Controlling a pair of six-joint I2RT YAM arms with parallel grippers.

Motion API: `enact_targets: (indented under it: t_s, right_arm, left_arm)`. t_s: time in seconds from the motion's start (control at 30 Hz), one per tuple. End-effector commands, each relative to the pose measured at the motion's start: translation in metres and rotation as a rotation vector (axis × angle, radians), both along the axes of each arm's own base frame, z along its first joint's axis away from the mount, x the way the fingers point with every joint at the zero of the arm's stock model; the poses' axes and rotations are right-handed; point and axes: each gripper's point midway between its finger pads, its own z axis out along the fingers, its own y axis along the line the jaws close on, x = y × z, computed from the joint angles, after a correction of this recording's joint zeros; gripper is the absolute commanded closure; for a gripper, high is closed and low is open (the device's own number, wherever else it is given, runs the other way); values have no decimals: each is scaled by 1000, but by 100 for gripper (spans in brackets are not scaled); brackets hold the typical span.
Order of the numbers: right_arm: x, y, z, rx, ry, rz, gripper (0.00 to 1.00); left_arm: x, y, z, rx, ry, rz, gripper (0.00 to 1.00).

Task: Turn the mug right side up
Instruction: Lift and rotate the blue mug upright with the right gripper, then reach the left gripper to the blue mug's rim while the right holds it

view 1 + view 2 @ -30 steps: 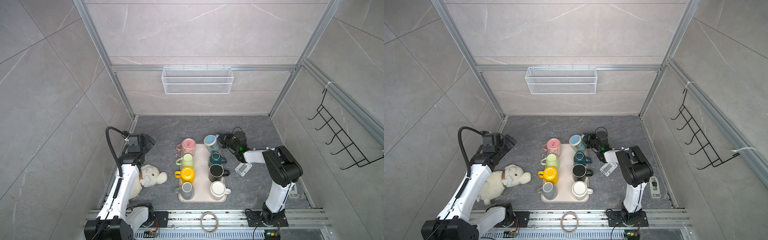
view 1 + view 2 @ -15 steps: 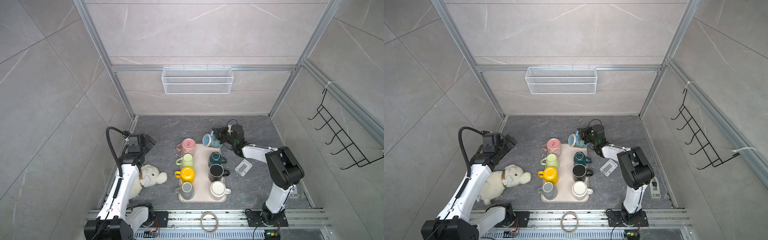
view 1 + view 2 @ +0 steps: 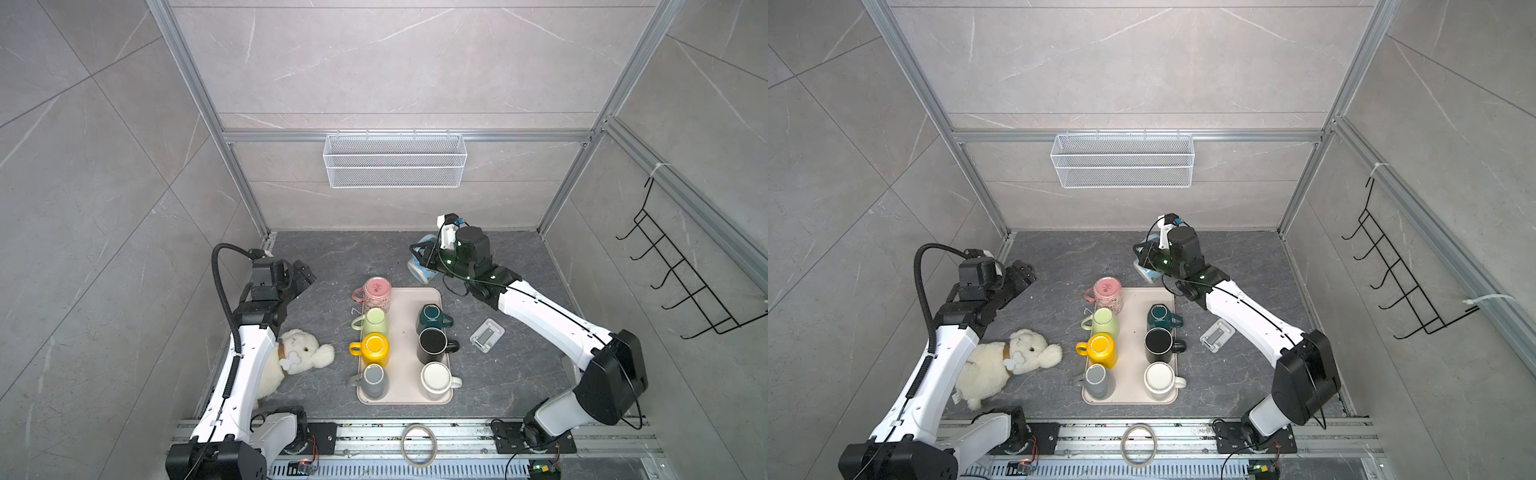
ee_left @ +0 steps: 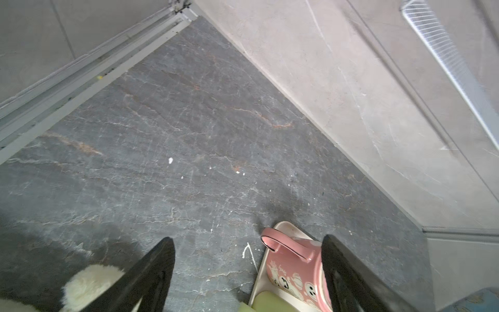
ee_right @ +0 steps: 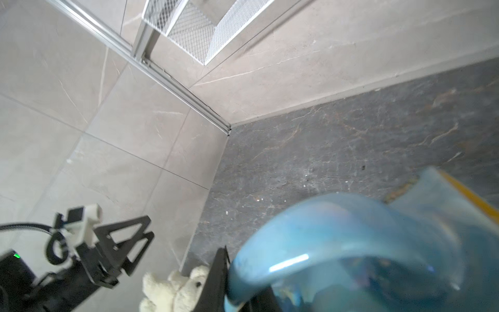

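Observation:
The mug (image 3: 420,267) (image 3: 1145,272) is light blue and hangs tilted on its side above the floor, just behind the tray's far right corner. My right gripper (image 3: 424,254) (image 3: 1145,255) is shut on its handle. In the right wrist view the mug (image 5: 351,243) fills the lower right, blurred, with its handle between the fingers of the right gripper (image 5: 237,291). Which way its mouth faces I cannot tell. My left gripper (image 3: 305,276) (image 3: 1023,274) (image 4: 248,239) stands open and empty over the floor, left of the tray.
A beige tray (image 3: 405,328) (image 3: 1133,332) carries several mugs, the pink one (image 3: 377,291) (image 4: 291,267) at its far left corner. A white plush toy (image 3: 297,357) lies left of it and a small white gadget (image 3: 487,334) lies right. A wire basket (image 3: 395,160) hangs on the back wall.
My right gripper has lifted the blue mug off the tray's far right corner, carried it back and up, and tipped it over. The left arm has barely moved.

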Motion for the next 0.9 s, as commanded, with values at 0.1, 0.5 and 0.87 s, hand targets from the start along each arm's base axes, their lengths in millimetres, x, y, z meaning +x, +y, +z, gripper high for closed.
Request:
enact_targets:
  t_s: [0.1, 0.5, 0.87]
  right_arm:
    - [-38, 8, 23, -471, -374, -6, 100]
    - [-68, 17, 15, -1009, -754, -95, 100]
    - [-73, 29, 4, -1301, -957, -136, 100]
  left_arm:
    - [17, -40, 56, -53, -165, -239, 18]
    - [14, -110, 98, 40, -281, -594, 18]
    - [-8, -157, 136, 95, -432, -866, 18]
